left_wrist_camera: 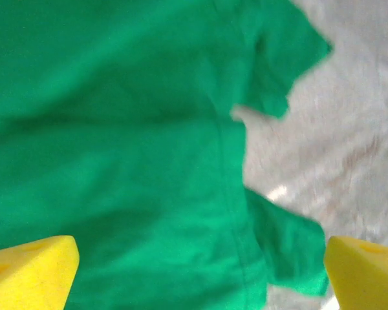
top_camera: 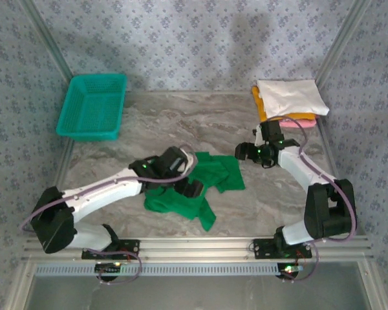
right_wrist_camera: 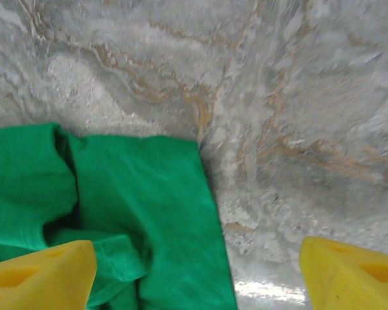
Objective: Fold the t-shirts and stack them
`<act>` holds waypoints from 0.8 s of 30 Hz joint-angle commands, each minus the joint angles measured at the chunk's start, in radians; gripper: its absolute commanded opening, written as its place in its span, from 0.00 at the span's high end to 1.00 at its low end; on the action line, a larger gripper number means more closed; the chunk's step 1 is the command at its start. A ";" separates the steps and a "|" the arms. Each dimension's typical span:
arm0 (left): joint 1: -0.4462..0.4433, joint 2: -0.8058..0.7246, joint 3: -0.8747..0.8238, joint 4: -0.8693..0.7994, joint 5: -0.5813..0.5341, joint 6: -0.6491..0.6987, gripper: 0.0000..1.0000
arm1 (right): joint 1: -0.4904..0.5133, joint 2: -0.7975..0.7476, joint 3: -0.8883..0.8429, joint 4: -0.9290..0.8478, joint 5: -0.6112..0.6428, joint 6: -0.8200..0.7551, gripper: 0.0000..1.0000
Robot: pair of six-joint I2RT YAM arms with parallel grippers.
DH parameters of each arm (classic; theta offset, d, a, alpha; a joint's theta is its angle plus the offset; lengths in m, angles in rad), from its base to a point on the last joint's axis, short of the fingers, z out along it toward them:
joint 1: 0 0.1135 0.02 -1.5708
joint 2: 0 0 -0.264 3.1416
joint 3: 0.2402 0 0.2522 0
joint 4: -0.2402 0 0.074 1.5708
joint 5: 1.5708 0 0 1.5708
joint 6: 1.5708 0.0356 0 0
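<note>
Green cloth takes up the near middle of the desk (top_camera: 181, 123): the green t-shirt (top_camera: 213, 174) lies rumpled and unfolded on the marbled stone, one part trailing toward the near edge.

My left pincer (top_camera: 193, 174) hangs right over it, jaws spread wide and released, with nothing clamped between them. From that wrist, the left pincer (left_wrist_camera: 197, 274) shows one yellow pad (left_wrist_camera: 29, 271) at each lower corner. The shirt (left_wrist_camera: 116, 129) fills most of the space beneath them, creased along a seam, and bare desk shows to one side.

My right pincer (top_camera: 253, 145) sits just beside the shirt's right edge, low over the stone. It is spread open too and grips nothing. From its own wrist, the right pincer (right_wrist_camera: 197, 278) has one pad (right_wrist_camera: 39, 274) above the folds of the shirt (right_wrist_camera: 136, 213) and the other above bare marble. The cloth's edge runs between the two pads.

At the far right corner the other t-shirts are stacked. A white one (top_camera: 291, 95) lies on top, an orange-yellow one (top_camera: 262, 106) shows under its left side, and a pink one (top_camera: 297, 121) peeks out at the near edge. That pile is well apart from the green shirt.

A teal basket (top_camera: 94, 106) stands at the far left, against the wall.
</note>
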 commanded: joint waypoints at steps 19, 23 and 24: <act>-0.074 0.225 0.044 0.065 -0.147 0.014 1.00 | 0.018 0.319 0.055 0.116 -0.134 0.029 0.57; -0.014 0.135 0.020 0.060 -0.158 0.006 1.00 | 0.024 0.346 0.072 0.134 -0.142 0.040 0.70; 0.003 0.101 0.014 0.057 -0.165 0.007 1.00 | 0.023 0.341 0.073 0.136 -0.140 0.044 0.76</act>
